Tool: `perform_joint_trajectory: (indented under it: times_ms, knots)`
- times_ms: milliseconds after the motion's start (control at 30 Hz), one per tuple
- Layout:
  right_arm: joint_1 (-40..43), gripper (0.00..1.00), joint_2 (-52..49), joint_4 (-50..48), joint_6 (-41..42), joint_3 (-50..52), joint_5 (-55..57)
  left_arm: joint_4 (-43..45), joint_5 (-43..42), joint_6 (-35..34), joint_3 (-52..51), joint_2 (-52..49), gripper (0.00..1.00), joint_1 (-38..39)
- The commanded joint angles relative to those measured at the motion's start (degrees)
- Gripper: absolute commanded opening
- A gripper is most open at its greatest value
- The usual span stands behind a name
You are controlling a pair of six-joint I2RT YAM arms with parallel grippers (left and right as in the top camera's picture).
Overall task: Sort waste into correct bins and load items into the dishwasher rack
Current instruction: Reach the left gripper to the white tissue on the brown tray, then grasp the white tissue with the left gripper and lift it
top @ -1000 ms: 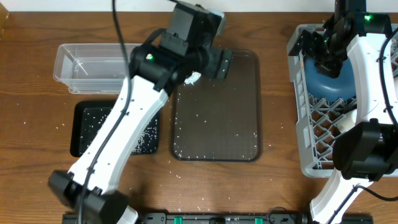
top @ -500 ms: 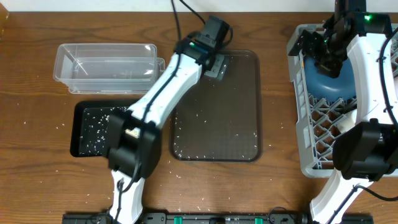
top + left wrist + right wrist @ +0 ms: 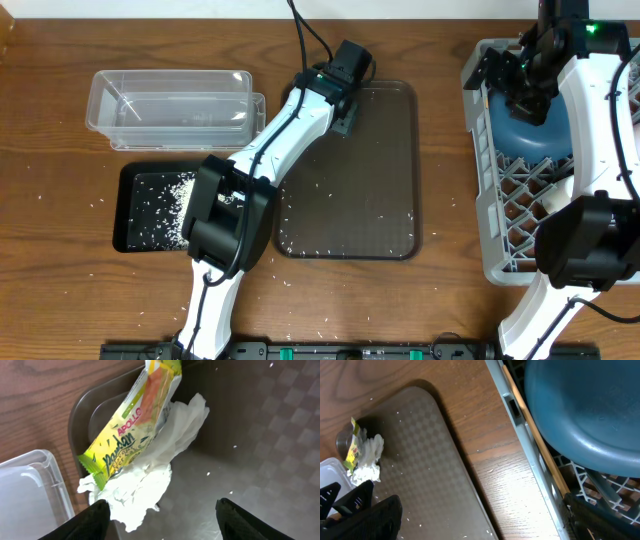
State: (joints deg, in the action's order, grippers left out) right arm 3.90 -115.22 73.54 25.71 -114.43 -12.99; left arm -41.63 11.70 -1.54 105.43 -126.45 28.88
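Progress: rice (image 3: 165,200) mostly in black tray (image 3: 125,235); dk blue dish (image 3: 528,135) + pale cup (image 3: 553,205) sit in rack (image 3: 480,200). Bowl, chopsticks: can't tell.

Left to do: wrapper (image 3: 132,425) & paper scrap (image 3: 150,477), piled in serving tray's (image 3: 390,200) back-left corner beside clear tub (image 3: 170,110), plus stray grains.

L hand (image 3: 161,507) spread wide, empty, just over scrap. R hand (image 3: 482,510) wide, empty, over rack.

Tray lip + tub wall crowd that corner; open room toward tray centre.
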Motion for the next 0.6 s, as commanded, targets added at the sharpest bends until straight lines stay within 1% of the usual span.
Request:
perform_joint_trajectory:
  times_ms: [0, 567]
  knots:
    - [-0.2, 0.99, 2.08, 0.0, 0.57, -1.11, 0.13, 0.87, -1.18, -1.09, -0.79, -0.76, 0.7, -0.2]
    - [-0.22, 0.99, 2.08, 0.0, 0.57, -1.11, 0.13, 3.19, -1.2, -1.11, -1.25, -4.96, 0.68, -1.49]
